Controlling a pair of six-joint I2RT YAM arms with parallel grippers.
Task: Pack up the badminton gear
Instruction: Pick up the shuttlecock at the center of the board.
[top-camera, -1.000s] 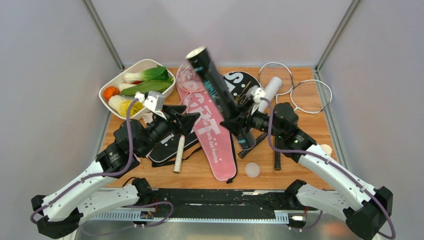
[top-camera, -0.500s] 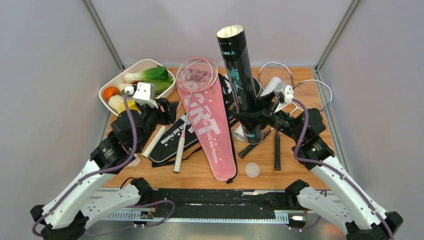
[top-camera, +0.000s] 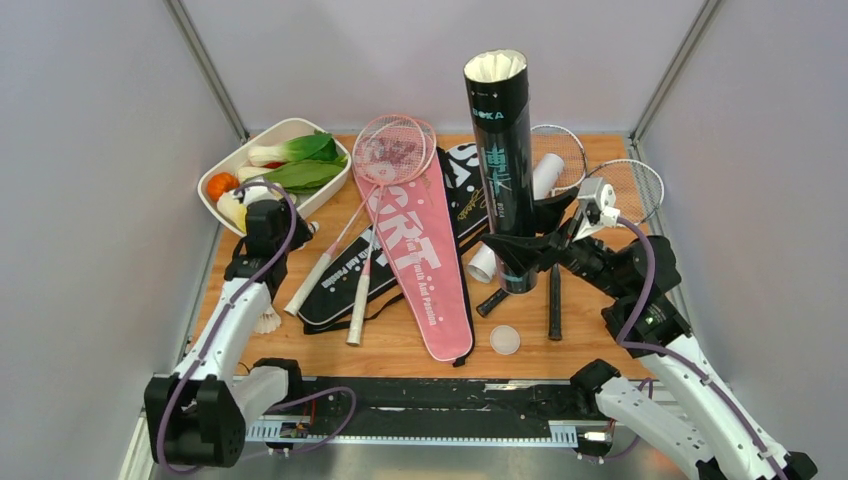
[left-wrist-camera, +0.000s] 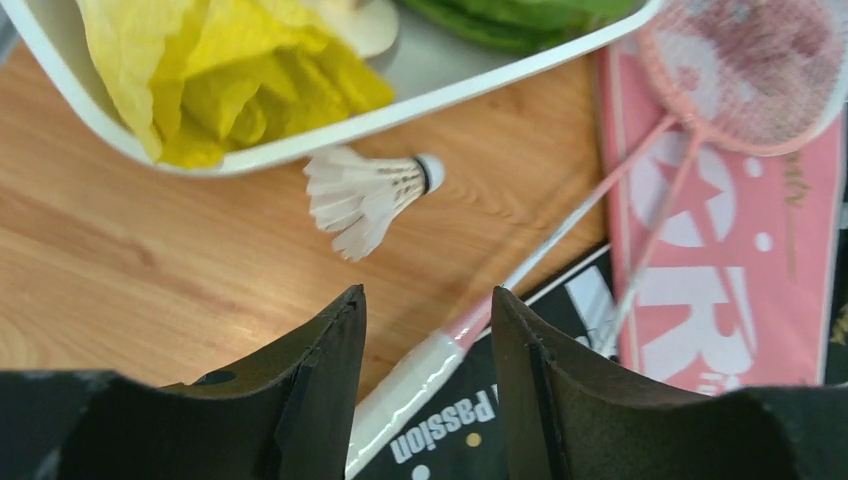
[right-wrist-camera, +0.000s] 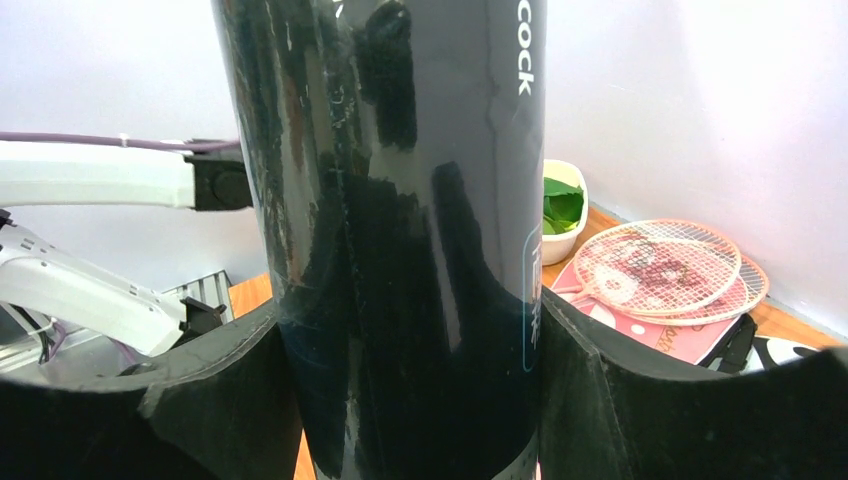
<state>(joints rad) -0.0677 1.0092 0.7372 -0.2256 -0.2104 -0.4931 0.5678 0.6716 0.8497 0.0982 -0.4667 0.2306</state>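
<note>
My right gripper (top-camera: 517, 262) is shut on the lower part of a long black tube (top-camera: 503, 150) and holds it upright, open end up; the tube fills the right wrist view (right-wrist-camera: 400, 200) between the jaws of my right gripper (right-wrist-camera: 410, 310). My left gripper (left-wrist-camera: 426, 292) is open and empty, hovering over a pink racket's white handle (left-wrist-camera: 410, 385), with a white feather shuttlecock (left-wrist-camera: 365, 190) just ahead by the dish. In the top view my left gripper (top-camera: 275, 232) is next to the dish. Pink rackets (top-camera: 393, 148) lie across the pink cover (top-camera: 420, 260) and the black cover (top-camera: 340, 290).
The white dish of vegetables (top-camera: 225, 170) is at the back left. A white tube (top-camera: 545, 175) and silver rackets (top-camera: 625, 190) lie behind the black tube. A round lid (top-camera: 505, 339) and another shuttlecock (top-camera: 267, 320) lie near the front edge.
My right gripper has swung the black tube from tilted left to upright and carried it right. My left arm has pulled back and left from the rackets towards the dish.
</note>
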